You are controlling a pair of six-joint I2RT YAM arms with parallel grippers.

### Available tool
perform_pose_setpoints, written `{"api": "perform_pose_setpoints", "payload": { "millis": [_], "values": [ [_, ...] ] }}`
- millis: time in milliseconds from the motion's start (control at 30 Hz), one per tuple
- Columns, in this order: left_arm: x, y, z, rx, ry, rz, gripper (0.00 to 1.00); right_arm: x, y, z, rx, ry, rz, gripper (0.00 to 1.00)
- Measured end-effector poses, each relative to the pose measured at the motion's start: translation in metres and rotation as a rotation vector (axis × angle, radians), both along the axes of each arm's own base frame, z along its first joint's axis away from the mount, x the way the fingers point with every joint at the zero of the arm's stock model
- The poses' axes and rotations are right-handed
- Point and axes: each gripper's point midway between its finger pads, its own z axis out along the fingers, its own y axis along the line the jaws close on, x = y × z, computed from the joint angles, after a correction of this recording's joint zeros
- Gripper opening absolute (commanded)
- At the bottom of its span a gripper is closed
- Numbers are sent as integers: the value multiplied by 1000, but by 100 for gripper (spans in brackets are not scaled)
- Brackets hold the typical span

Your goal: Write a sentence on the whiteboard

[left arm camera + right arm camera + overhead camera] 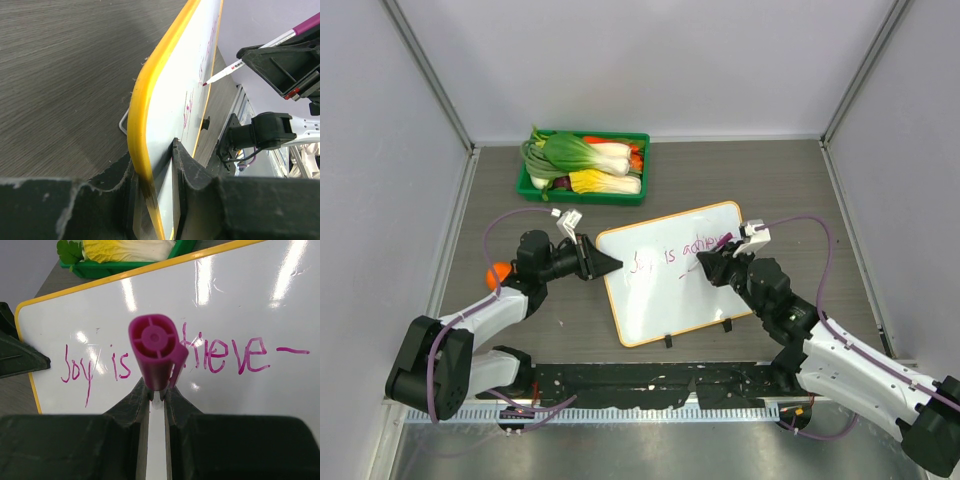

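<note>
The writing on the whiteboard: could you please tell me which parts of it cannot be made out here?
- Right wrist view: the marker covers the start of the third word of the writing; anything lower lies behind the right tool.
- Top view: the letters are too small to read.
- Left wrist view: the whiteboard is nearly edge-on, so strokes are mere streaks.

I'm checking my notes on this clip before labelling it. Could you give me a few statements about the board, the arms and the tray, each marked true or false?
1. The left gripper clamps the edge of the whiteboard. True.
2. The right gripper holds a green marker. False: the marker is purple-pink.
3. The sentence on the board begins "Joy is". True.
4. The green tray behind the board is empty. False: it holds leafy vegetables.
</note>
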Motion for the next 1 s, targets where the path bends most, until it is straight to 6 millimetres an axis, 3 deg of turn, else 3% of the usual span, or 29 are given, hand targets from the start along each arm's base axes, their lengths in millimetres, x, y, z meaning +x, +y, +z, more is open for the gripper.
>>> {"api": "perform_pose_setpoints", "payload": {
  "millis": [1000],
  "values": [
    [0,0,-1,1,2,0,0,-11,-3,-16,18,41,14,1]
  ]
}}
